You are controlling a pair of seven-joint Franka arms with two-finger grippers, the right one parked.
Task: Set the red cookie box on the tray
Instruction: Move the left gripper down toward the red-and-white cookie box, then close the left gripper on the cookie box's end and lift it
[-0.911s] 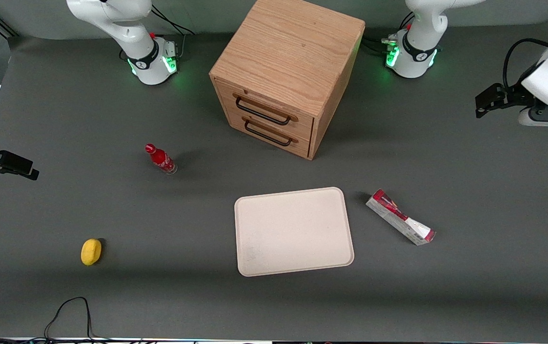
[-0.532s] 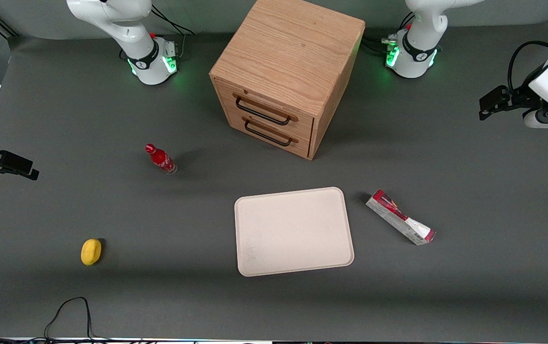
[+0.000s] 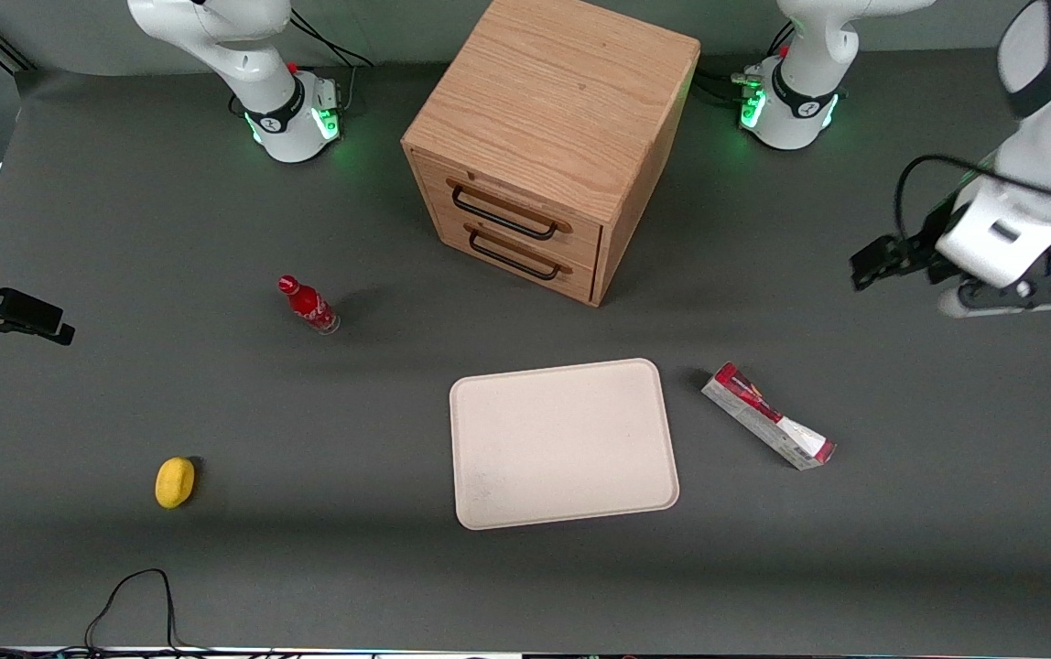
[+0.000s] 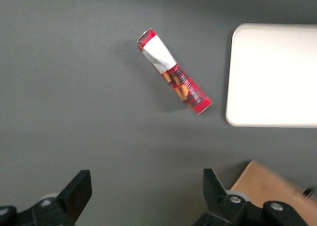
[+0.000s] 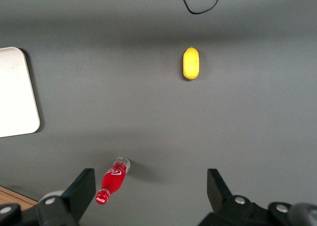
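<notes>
The red cookie box (image 3: 768,416) lies flat on the dark table beside the tray (image 3: 562,444), on the side toward the working arm's end and a small gap away from its rim. The wrist view shows the same carton (image 4: 174,78) lying at a slant next to the cream-white tray (image 4: 275,75). My gripper (image 3: 1011,295) hangs above the table, farther from the front camera than the box and closer to the working arm's end. It is open (image 4: 147,186), with only bare table between the fingers.
A wooden drawer cabinet (image 3: 548,137) with two dark handles stands farther from the front camera than the tray. A small red bottle (image 3: 308,305) and a yellow object (image 3: 175,481) lie toward the parked arm's end. A black cable (image 3: 136,595) loops near the front edge.
My gripper has swung nearer to the front camera and in toward the cookie box. The box, tray and other objects have not moved.
</notes>
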